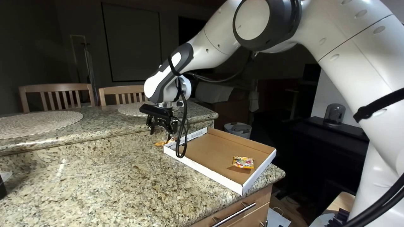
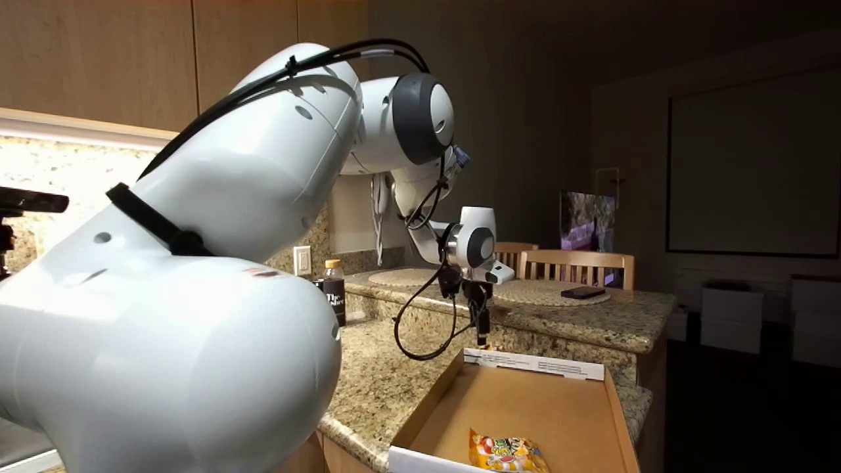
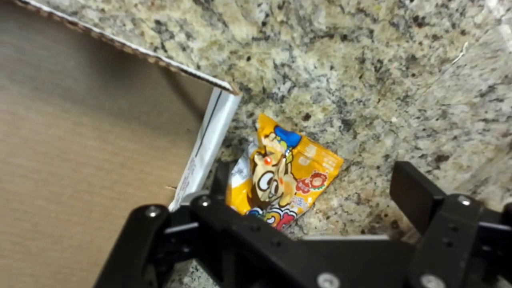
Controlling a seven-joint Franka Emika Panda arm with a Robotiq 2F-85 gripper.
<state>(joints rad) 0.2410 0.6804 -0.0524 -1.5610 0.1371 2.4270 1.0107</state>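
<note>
My gripper is open above the granite counter, its black fingers wide apart. Between and below them lies an orange candy packet with a cartoon face, nearer the finger on the left of the wrist view. Nothing is visibly held; whether that finger touches the packet I cannot tell. In an exterior view the packet lies just outside a corner of a shallow cardboard box, under the gripper. A second colourful packet rests inside the box, also visible as a packet towards the near end.
The box's white wall stands close beside the finger on the left. A raised granite ledge runs behind, bearing woven placemats and a phone. A dark bottle stands near the wall. Cables hang in a loop from the wrist.
</note>
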